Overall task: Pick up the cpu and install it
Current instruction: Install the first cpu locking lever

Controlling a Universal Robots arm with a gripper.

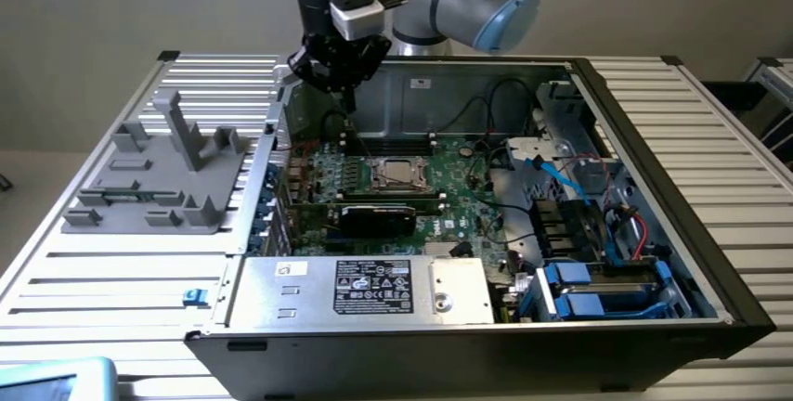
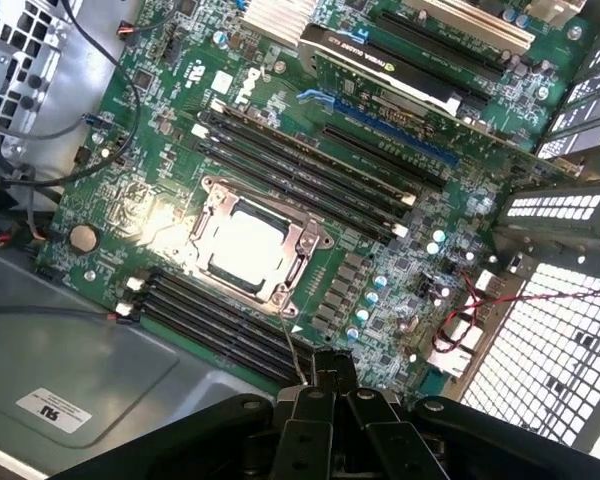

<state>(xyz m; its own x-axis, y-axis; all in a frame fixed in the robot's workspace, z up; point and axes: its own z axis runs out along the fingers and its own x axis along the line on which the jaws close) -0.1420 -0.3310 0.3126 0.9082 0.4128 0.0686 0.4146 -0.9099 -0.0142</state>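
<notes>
- You have the pincer (image 1: 349,99) hanging over the open computer case (image 1: 471,85) near its back wall. The jaws are pressed together with nothing between them.
- The cpu (image 2: 245,240) lies flat inside the socket frame (image 2: 298,243) on the green motherboard (image 2: 160,90), silver top up.
- Pincer and cpu are well apart, with no contact.
- The case rests on the slatted table (image 1: 694,113).

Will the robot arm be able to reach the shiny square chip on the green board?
Probably yes. The case is open on top, nothing covers the cpu, and the end effector hangs above the board nearby.
</notes>
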